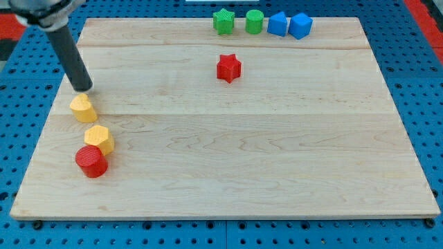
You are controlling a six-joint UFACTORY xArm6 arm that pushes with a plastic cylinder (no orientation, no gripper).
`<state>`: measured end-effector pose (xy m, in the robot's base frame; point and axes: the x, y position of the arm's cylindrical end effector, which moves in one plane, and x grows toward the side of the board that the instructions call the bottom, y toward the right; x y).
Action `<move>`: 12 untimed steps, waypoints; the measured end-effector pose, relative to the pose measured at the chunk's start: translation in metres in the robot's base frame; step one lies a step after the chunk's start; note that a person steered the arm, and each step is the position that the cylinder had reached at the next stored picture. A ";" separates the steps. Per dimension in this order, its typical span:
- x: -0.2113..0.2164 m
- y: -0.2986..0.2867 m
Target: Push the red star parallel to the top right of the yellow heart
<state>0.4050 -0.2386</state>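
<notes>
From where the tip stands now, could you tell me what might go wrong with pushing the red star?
1. My tip sits just above the upper yellow block, far left of the red star; a careless start could nudge that block.
2. The green star and green cylinder sit above the red star; an upward push might hit them.

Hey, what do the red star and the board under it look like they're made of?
The red star looks like matte plastic, possibly 3D-printed: uniform saturated colour, faint ridged sides, though the view is too small to be sure. The board looks like pale unfinished or lightly sealed wood: visible grain lines and plank seams, low sheen.
</notes>
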 end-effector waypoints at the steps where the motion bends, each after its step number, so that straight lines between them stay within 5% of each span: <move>1: 0.028 0.051; 2: 0.023 0.078; 5: -0.042 0.327; 6: -0.106 0.307; 7: -0.075 0.191; 8: -0.025 0.150; 9: -0.077 0.154; 10: -0.086 0.210; 11: -0.052 0.236; 12: -0.015 0.179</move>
<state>0.3899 -0.0600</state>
